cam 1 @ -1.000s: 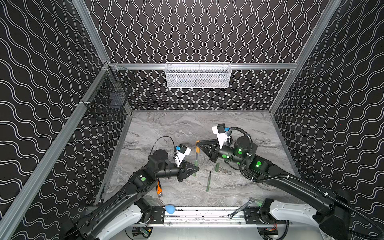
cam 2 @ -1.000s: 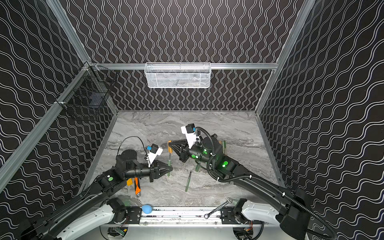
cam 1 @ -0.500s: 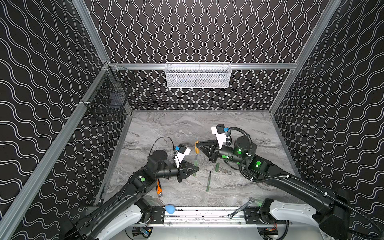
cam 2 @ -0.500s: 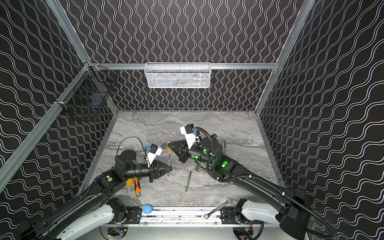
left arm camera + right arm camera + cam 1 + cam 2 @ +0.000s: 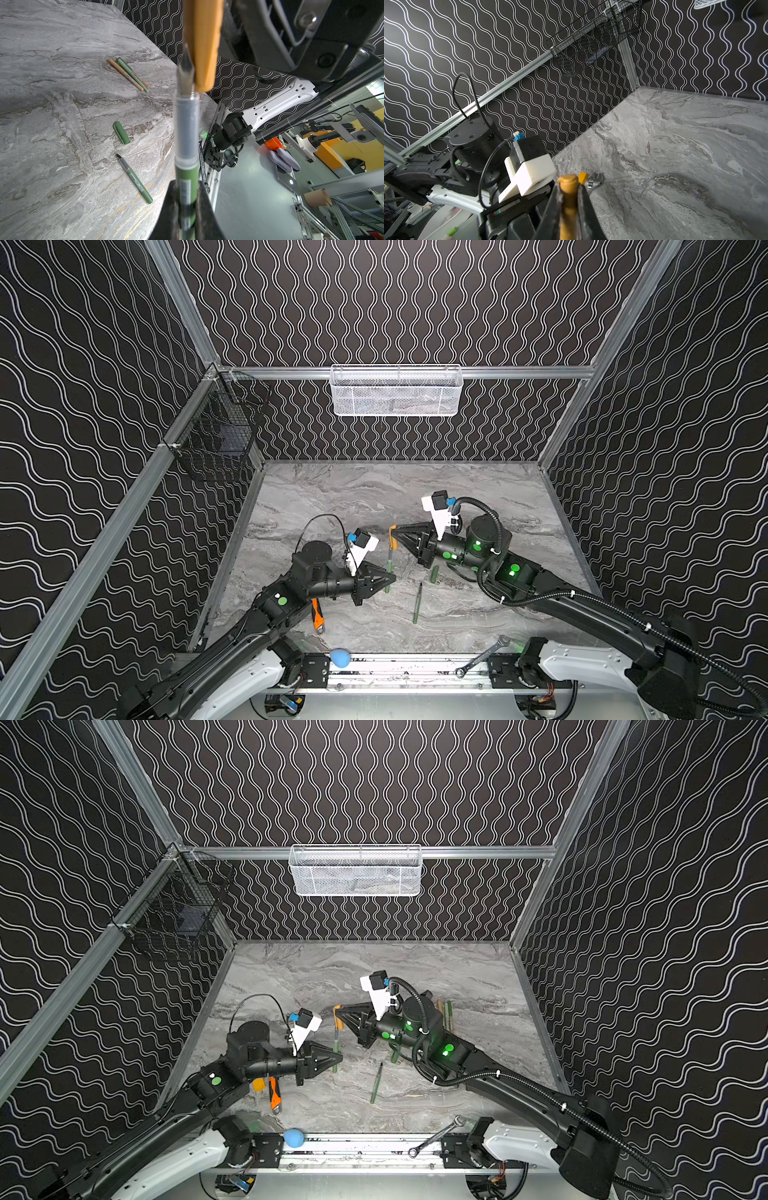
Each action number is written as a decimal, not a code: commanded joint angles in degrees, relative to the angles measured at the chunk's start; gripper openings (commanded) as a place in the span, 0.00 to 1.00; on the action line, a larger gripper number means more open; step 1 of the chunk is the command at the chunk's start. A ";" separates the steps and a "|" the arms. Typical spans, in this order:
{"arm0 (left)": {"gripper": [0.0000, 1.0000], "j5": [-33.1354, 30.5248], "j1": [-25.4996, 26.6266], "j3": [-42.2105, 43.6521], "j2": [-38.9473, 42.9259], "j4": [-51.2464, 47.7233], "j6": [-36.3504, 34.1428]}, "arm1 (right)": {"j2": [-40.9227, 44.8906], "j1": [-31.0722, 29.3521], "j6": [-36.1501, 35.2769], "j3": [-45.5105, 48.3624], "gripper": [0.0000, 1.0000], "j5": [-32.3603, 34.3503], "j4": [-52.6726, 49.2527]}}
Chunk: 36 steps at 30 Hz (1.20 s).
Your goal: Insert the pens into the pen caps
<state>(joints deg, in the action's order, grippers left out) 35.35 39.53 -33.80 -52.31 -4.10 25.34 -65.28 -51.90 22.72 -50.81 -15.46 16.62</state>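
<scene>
My left gripper (image 5: 388,578) (image 5: 185,187) is shut on a green pen (image 5: 390,568) (image 5: 187,133) and holds it nearly upright. The pen's dark tip points up at a tan-orange pen cap (image 5: 393,537) (image 5: 202,41). My right gripper (image 5: 395,531) (image 5: 569,187) is shut on that cap (image 5: 568,182). In the left wrist view the tip lies alongside the cap's lower end, outside it. Another green pen (image 5: 417,603) (image 5: 135,179) and a green cap (image 5: 434,574) (image 5: 122,133) lie loose on the table. Two capped pens (image 5: 128,73) (image 5: 444,1011) lie behind the right arm.
An orange-handled tool (image 5: 318,614) and a yellow block (image 5: 258,1085) lie under the left arm. A steel wrench (image 5: 482,657) and a blue ball (image 5: 340,657) rest on the front rail. A white basket (image 5: 397,391) and a black wire basket (image 5: 216,435) hang on the walls.
</scene>
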 commanded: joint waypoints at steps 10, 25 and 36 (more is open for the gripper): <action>0.00 0.79 -0.10 0.16 -0.34 3.81 -0.04 | 0.04 -0.19 -1.75 -2.72 0.13 1.26 2.23; 0.00 0.20 -0.32 0.03 0.60 3.69 -0.34 | -1.00 -0.18 -0.33 -1.98 0.13 -0.53 3.19; 0.00 1.46 -2.00 0.05 1.21 4.86 0.19 | -0.42 -0.16 0.63 -0.62 0.13 -0.29 3.79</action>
<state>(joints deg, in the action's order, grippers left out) 35.88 37.78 -33.76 -50.76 -2.26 25.34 -66.11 -52.05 22.74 -51.53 -15.66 19.16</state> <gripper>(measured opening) 0.104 0.140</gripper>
